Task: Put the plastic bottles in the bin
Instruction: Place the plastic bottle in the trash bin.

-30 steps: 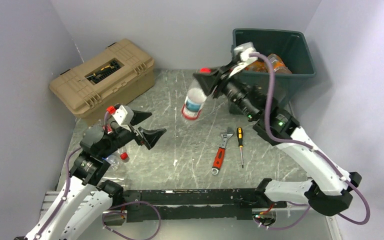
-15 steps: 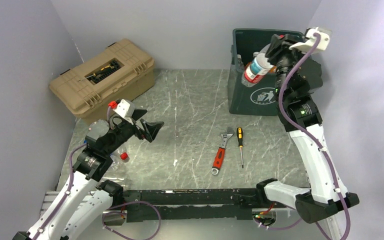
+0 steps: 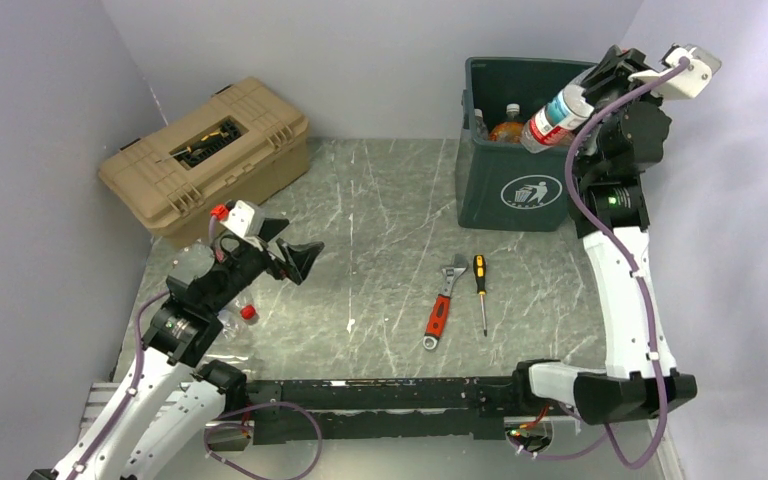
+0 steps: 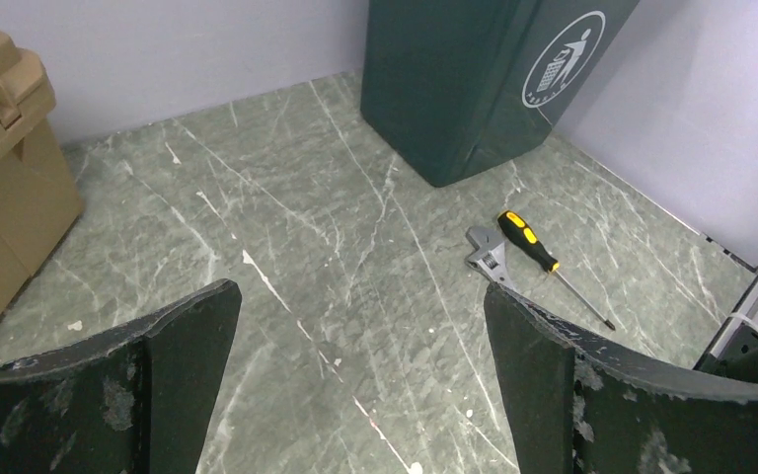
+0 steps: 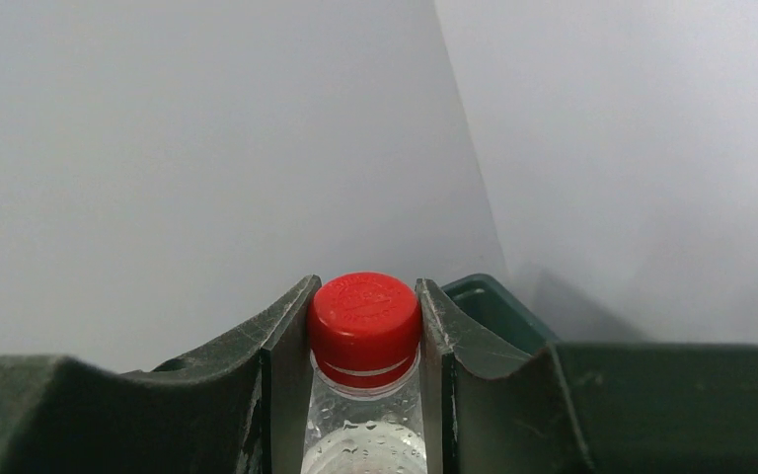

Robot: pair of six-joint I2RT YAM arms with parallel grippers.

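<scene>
Pinching a red-capped bottle [image 3: 556, 113], right hand [image 5: 363, 318] hangs above bin [image 3: 520, 192]; left hand [image 4: 360, 296] spread.

Bin [image 3: 520, 192], toolbox [image 3: 160, 172], wrench [image 3: 439, 310], screwdriver [image 3: 481, 292]: one each

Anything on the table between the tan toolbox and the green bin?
No. In the top view the tabletop between the toolbox and the bin is bare. The wrench and screwdriver lie closer to the near edge.
</scene>
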